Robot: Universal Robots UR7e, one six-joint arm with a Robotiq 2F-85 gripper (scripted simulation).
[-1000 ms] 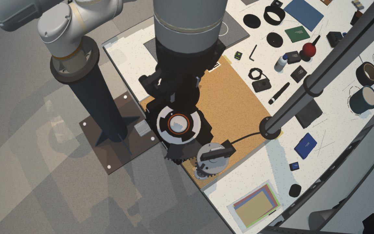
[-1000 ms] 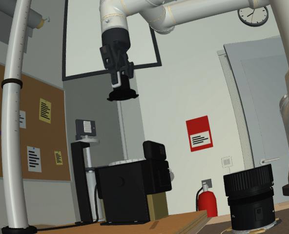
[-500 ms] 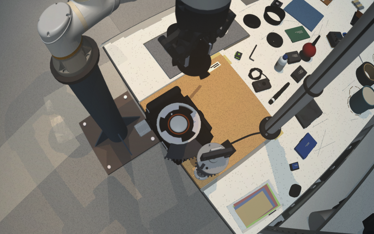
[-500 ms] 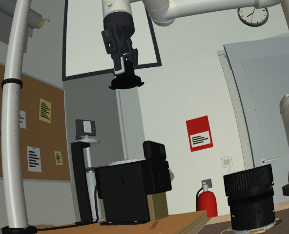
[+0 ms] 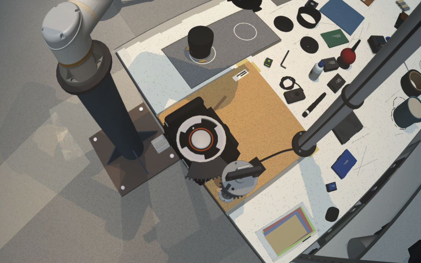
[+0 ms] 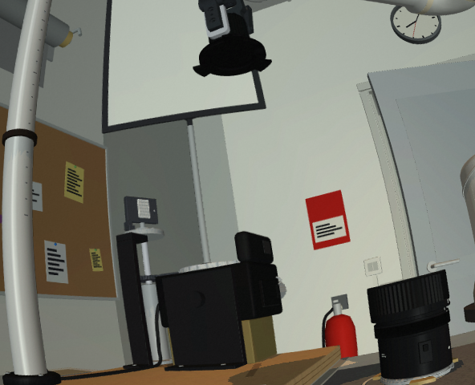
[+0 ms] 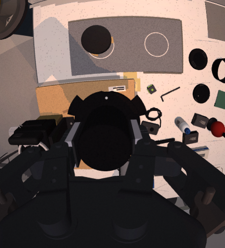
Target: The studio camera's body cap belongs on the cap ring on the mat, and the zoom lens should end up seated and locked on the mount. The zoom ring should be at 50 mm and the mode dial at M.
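On the cork board the studio camera (image 5: 202, 137) lies with its mount facing up, the white mount ring (image 5: 201, 138) uncovered around an orange-rimmed centre. On the grey mat (image 5: 220, 44) behind it the black zoom lens (image 5: 200, 40) stands upright on the left white ring, and the cap ring (image 5: 245, 31) to its right holds nothing. High above the bench, my gripper (image 7: 104, 134) is closed around the black body cap (image 7: 105, 117), whose bayonet tabs stick out to both sides (image 6: 231, 58). The cap hides what lies straight below it in the wrist camera.
A teal mug (image 5: 408, 112) and a tape roll (image 5: 413, 83) sit at the bench's right edge. Lens caps (image 5: 283, 23), a lens hood (image 5: 308, 16), a red blower (image 5: 348, 56), a bottle (image 5: 315, 70) and small boxes lie right of the mat. A grey stand pole (image 5: 362, 88) crosses above the bench.
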